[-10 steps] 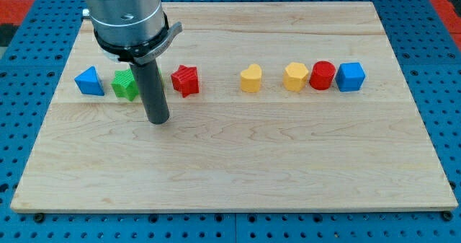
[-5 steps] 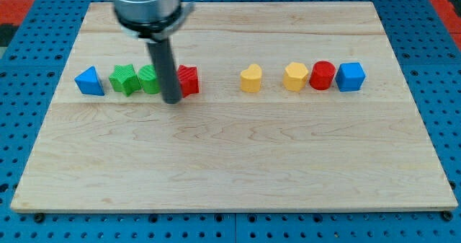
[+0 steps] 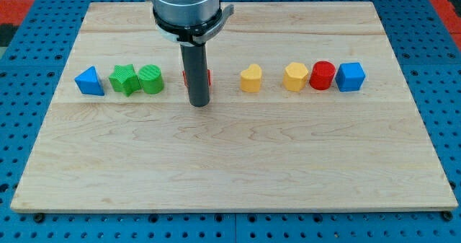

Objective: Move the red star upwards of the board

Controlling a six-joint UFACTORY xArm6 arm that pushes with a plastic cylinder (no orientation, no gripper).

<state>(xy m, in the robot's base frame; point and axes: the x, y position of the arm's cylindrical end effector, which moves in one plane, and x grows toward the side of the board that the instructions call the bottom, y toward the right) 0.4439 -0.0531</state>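
The red star (image 3: 208, 76) lies in the row of blocks across the board's middle, left of centre. The dark rod stands in front of it and hides most of it; only red slivers show on either side. My tip (image 3: 198, 103) rests on the board just below the red star, at its lower edge. I cannot tell whether the tip touches the star.
Left of the star lie a blue triangle (image 3: 89, 81), a green star (image 3: 124, 78) and a green cylinder (image 3: 151, 78). Right of it lie a yellow heart (image 3: 251, 78), a yellow hexagon (image 3: 295, 76), a red cylinder (image 3: 322, 76) and a blue cube (image 3: 351, 76). The wooden board (image 3: 230, 164) sits on a blue pegboard.
My tip has moved right along the row, from below the green blocks to below the red star. The green cylinder, hidden before, now shows. The red star has moved a little to the right; no other block has visibly moved.
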